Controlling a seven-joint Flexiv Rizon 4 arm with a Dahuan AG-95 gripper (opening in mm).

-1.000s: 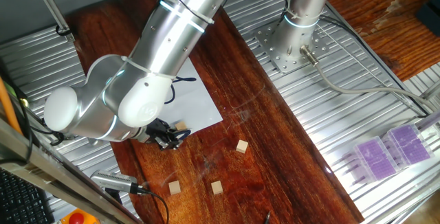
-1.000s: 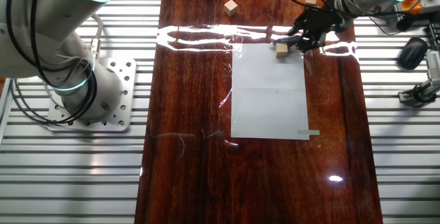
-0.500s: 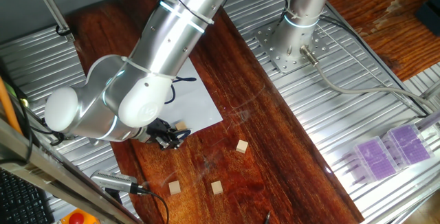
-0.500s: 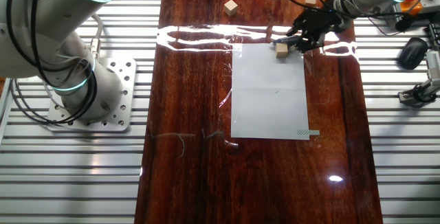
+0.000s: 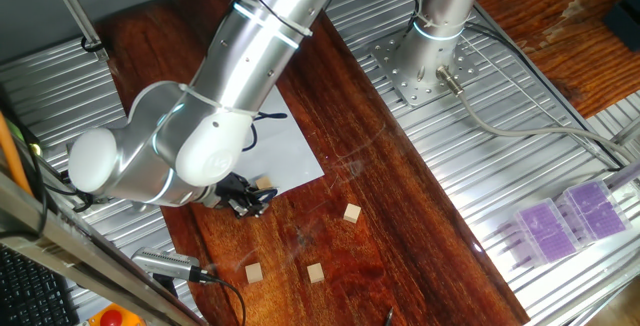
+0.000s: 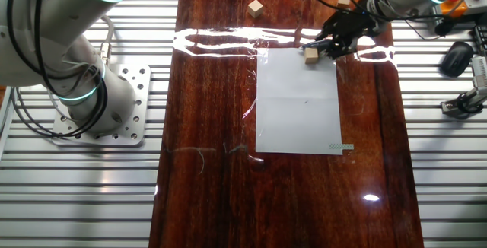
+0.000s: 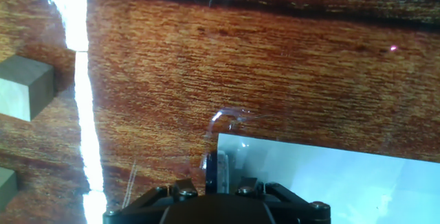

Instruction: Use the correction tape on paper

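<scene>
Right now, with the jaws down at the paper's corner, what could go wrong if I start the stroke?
1. A wooden cube sits on the paper right beside the gripper; a stroke could knock or drag it.
2. The paper looks unfastened apart from a small tape patch at the opposite corner, so it may slide or buckle.
3. In the hand view the correction tape is mostly hidden, so contact is hard to confirm.

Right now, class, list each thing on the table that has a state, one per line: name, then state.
Paper: lying flat, taped at one corner.
Correction tape: at the paper's corner, between the jaws.
Gripper: low over the paper's corner.
Wooden cubes: loose on the table; one on the paper's edge.
</scene>
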